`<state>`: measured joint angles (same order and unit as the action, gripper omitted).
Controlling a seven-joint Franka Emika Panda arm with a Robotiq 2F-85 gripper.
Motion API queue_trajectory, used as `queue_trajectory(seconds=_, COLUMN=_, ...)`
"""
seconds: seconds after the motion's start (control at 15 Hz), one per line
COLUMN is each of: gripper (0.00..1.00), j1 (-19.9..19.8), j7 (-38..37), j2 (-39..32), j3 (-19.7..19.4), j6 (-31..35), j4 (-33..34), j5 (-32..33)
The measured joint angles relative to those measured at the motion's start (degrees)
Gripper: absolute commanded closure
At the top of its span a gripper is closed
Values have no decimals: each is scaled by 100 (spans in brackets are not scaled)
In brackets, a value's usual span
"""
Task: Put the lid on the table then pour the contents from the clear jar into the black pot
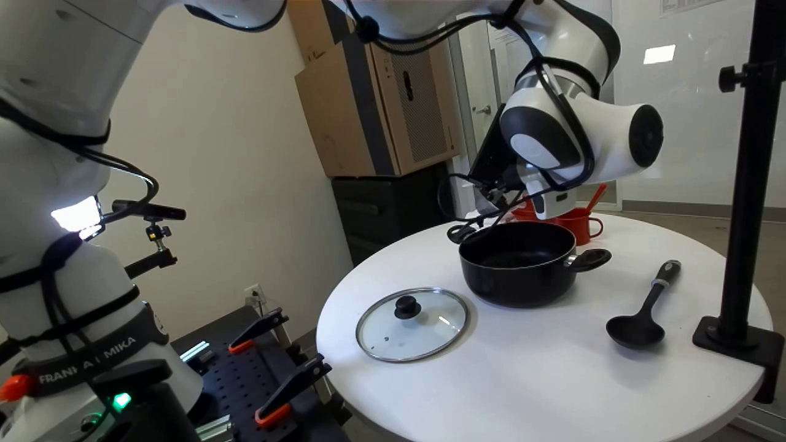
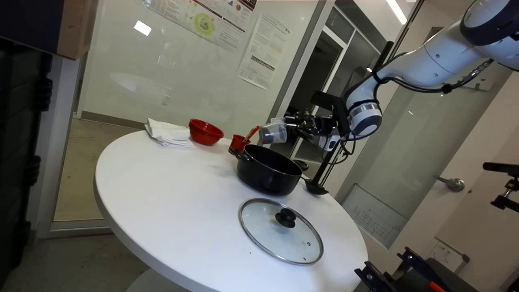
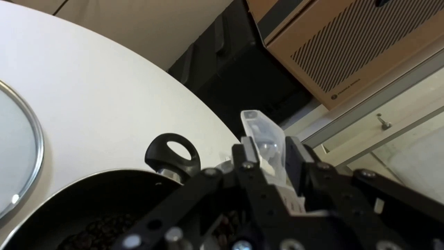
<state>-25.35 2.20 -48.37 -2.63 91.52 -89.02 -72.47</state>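
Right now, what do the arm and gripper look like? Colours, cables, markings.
Arm: white, rounded links, dark joint caps; black cables strapped along the outside; dark base band lettered "FRANKA", then "MIKA", a cable crossing between. Gripper: black, angular linkages, two fingers with paler grey strips near the tips, exposed screw heads.

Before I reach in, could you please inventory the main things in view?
Table: one, white, mid-scene
Pot: one, black, on the table
Dark bits: many, brownish, inside the pot
Lid: one, clear, on the table beside the pot
Ladle: one, black, on the table
Mug: one, red, near the pot
Utensil: one, red, in the mug
Bowls: apparently two, red, stacked near the mug
Folded cloth or paper: one stack, white, near the bowls
Stand: one, black, at the table's edge
Cardboard boxes: two seen, brown, above black cases
Clear jar: one, greyish, in the gripper
Arm: one, mostly white, over the table
Gripper: one, black, closed on the jar
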Motion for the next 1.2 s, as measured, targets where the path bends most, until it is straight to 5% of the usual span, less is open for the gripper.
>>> queue_trajectory(seconds=0.6, gripper=93, j1=76, j7=-210, j2=-707, j3=-2, j6=-164, j4=198, j5=-1140)
queue_trajectory(seconds=0.67, gripper=74, j1=77, j7=-259, j2=-813, j3=-2, j6=-164, j4=233, j5=-1267)
queue_trajectory(seconds=0.87, gripper=74, j1=126, j7=-303, j2=-1056, j3=-3, j6=-164, j4=370, j5=-1321)
queue_trajectory(seconds=0.93, gripper=94, j1=147, j7=-309, j2=-1082, j3=-3, j6=-164, j4=397, j5=-1328)
queue_trajectory(seconds=1.2, gripper=94, j1=189, j7=-251, j2=-1022, j3=-22, j6=-384, j4=305, j5=-1328)
